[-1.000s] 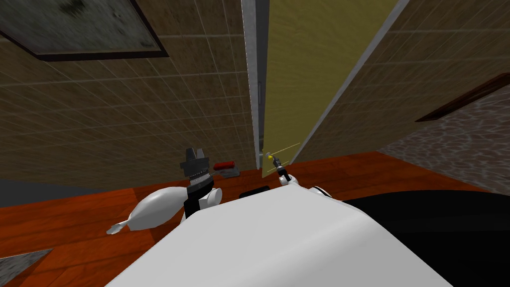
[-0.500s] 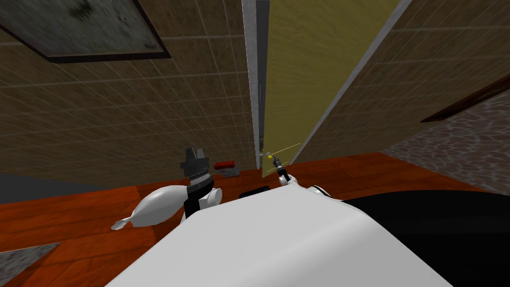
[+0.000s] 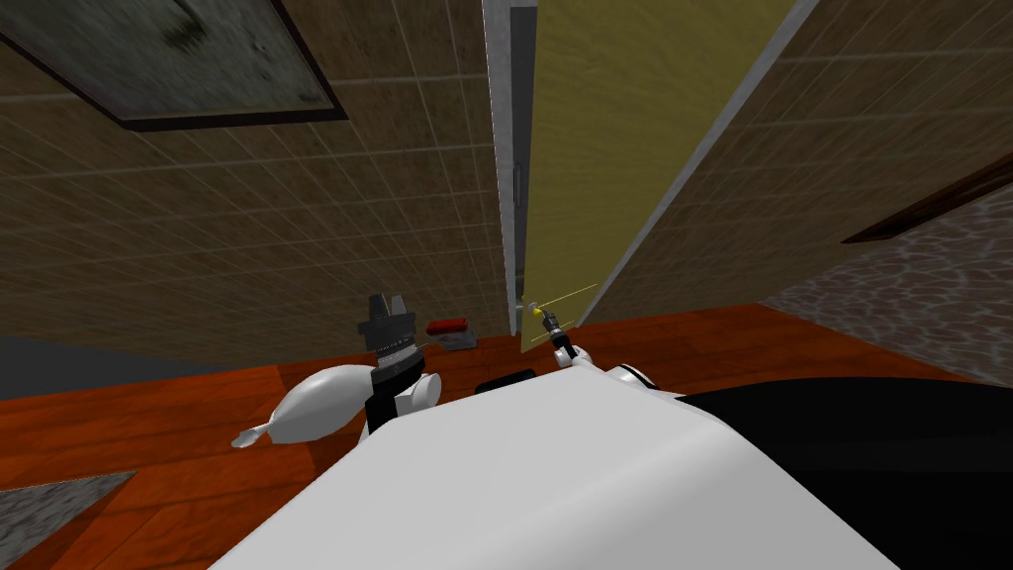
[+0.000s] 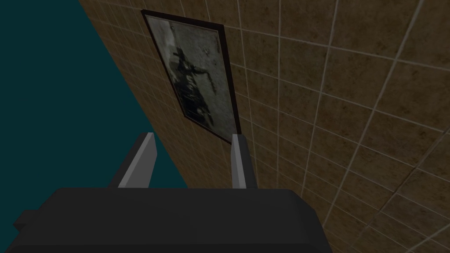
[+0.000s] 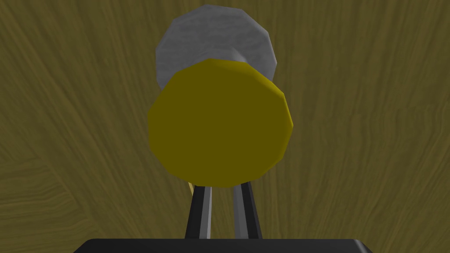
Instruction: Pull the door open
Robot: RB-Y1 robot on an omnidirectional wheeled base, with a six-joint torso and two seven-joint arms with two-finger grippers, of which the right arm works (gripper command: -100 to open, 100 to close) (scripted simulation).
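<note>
An olive-yellow door (image 3: 613, 119) stands ajar in a grey frame (image 3: 500, 148), its free edge next to the frame's left post. Its yellow round knob (image 5: 219, 123) sits on a grey plate (image 5: 215, 35). My right gripper (image 3: 542, 315) is right at the knob (image 3: 536, 312). In the right wrist view its two fingers (image 5: 204, 211) stand close together, shut, and run in under the knob, which hides their tips. My left gripper (image 4: 193, 140) is open and holds nothing; the head view shows it (image 3: 388, 302) raised to the left of the door.
A brown tiled wall (image 3: 297, 228) with a dark-framed picture (image 3: 168, 59) runs left of the door. A small red and grey object (image 3: 450, 330) lies on the red wooden floor (image 3: 148, 435) by the wall. A grey mat corner (image 3: 49, 500) lies at lower left.
The whole head view has turned slightly, with the picture and floor mat sliding right: my own move. The right gripper stays at the knob; the left arm has stayed still.
</note>
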